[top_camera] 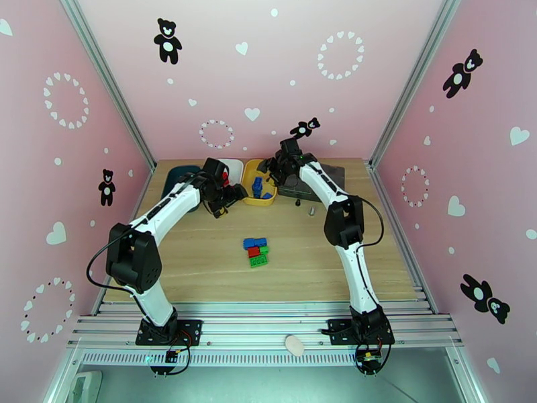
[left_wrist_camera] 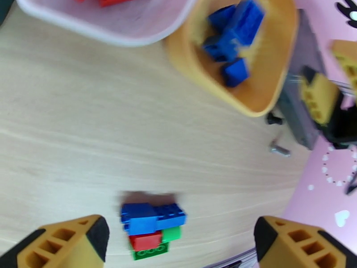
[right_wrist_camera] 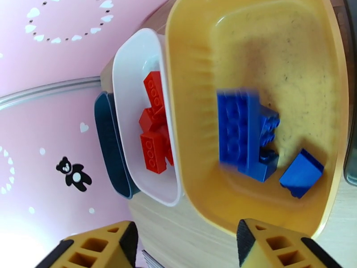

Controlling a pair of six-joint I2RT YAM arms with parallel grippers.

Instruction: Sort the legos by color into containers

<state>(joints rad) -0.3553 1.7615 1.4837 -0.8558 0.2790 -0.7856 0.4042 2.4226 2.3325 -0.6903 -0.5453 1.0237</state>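
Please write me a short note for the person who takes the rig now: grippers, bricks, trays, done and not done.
Left gripper: open, empty, above the table.
Right gripper: open, empty, over the yellow tray.
Done: blue bricks lie in the yellow tray, red bricks in the white tray.
Teal tray: its inside cannot be seen.
Left to do: a small pile of blue, red and green bricks at the table's middle.

No words, numbers or brand marks can be read anywhere. The pink walls [top_camera: 201, 68] carry only printed bears [top_camera: 167, 40], hearts and dots [top_camera: 252, 113]. Any lettering on the bricks [left_wrist_camera: 154, 217] is perhaps lost in blur.
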